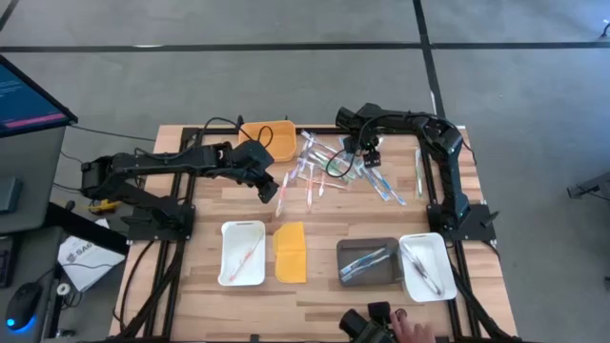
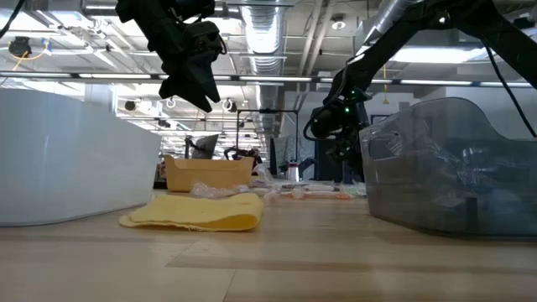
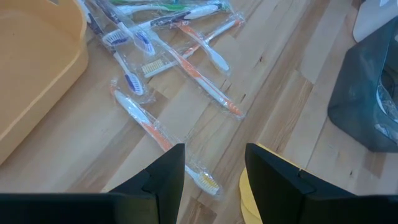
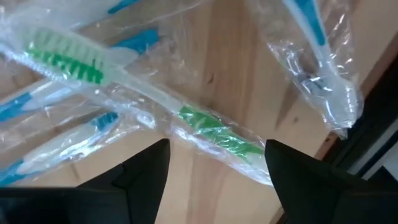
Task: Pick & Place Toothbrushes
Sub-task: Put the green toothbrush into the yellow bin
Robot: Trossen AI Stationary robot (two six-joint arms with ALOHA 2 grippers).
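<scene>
Right gripper [image 4: 214, 171] hangs low over the far-right side of the pile, jaws spread wide and empty, with a green toothbrush [image 4: 155, 99] in its clear wrapper lying slantwise right between the fingers. Blue-handled brushes [image 4: 62, 134] crowd just beside it, their wrappers overlapping. That's the danger as I see it: close here and the fingers may catch only slippery film, or drag a neighbour up along with the green one. Handle lies across the gap at an angle, so a pinch could roll it aside.

From above, the right arm reaches in from its base at the table's right edge, elbow high, wrist tipped down over the toothbrushes [image 1: 329, 167]. Left gripper [image 3: 214, 180] is open too, holding nothing, hovering above an orange toothbrush [image 3: 165, 140] at the pile's near-left fringe, just beside the folded yellow cloth [image 1: 290, 252].
</scene>
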